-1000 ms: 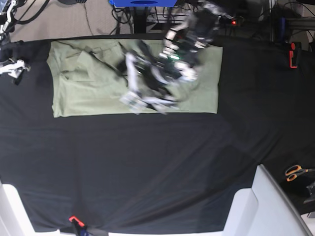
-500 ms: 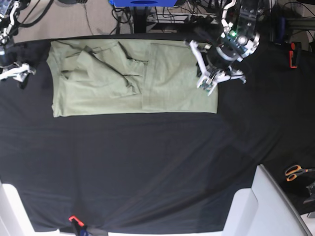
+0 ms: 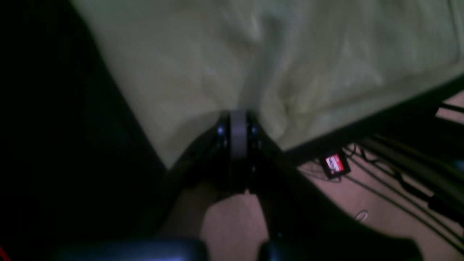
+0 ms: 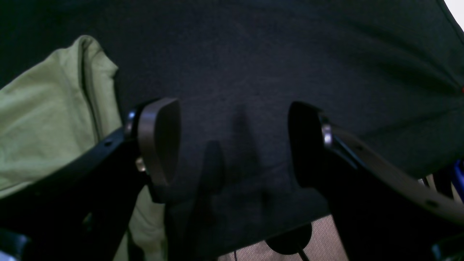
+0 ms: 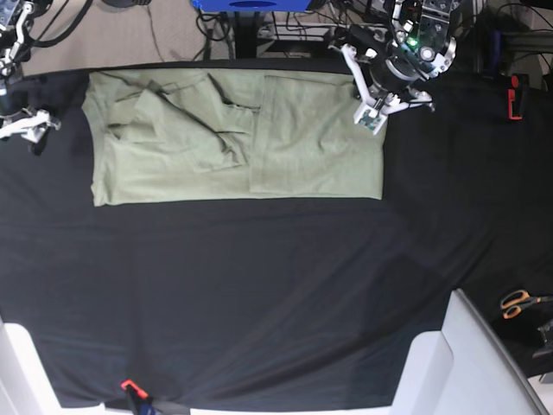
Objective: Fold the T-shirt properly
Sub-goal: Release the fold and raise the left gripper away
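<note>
One black tablecloth (image 5: pixel 259 294) carries one sage-green T-shirt (image 5: pixel 199 156), folded into a wide band along its far side. My left gripper (image 3: pixel 238 132), fingers pressed together, is at a corner of the shirt. My right gripper (image 4: pixel 232 145) hangs spread wide over bare cloth, holding nothing. Only the base view shows one pair of orange scissors (image 5: pixel 518 303).

A black tablecloth (image 5: pixel 259 285) covers the surface, wrinkled toward the near edge. Beyond the far edge lies a pinkish-beige floor (image 5: pixel 130 39) crossed by dark cables (image 5: pixel 363 30), with a blue object (image 5: pixel 251 4) at far centre. Orange-handled scissors (image 5: pixel 518 303) lie at the right.
</note>
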